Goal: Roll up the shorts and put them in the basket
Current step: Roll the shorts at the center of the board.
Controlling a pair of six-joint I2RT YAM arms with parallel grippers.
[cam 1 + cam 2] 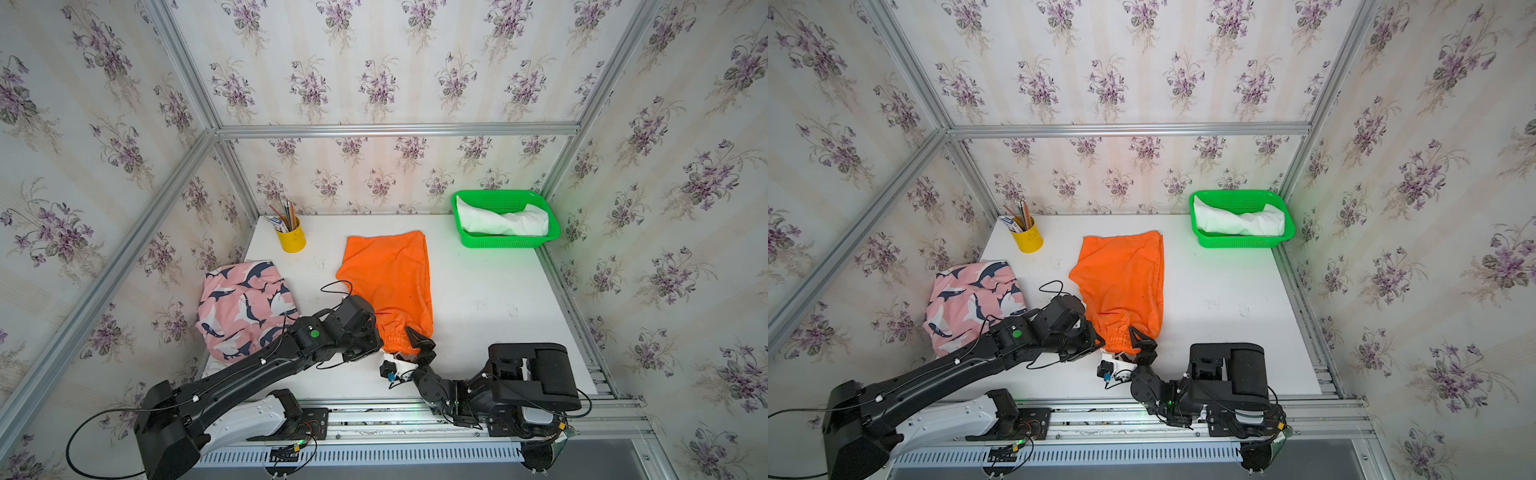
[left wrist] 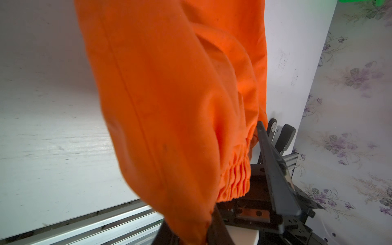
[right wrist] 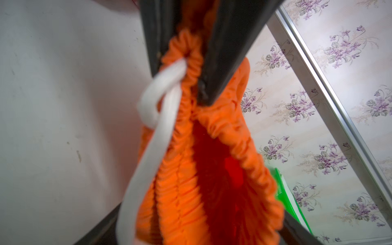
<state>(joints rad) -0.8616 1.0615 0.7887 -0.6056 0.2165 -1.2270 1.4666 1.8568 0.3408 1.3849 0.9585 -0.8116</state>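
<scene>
My left jaws clamp the gathered waistband of the bright orange cloth shorts (image 1: 388, 282); my right jaws stand open astride it, just beside. I should close them on both layers, then roll evenly up the shorts, which lie mid-desk (image 1: 498, 299).

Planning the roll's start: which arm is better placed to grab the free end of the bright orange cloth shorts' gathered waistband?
Right. The right gripper is open astride the free end of the gathered waistband of the bright orange cloth shorts; the left gripper is shut on the other end.
</scene>
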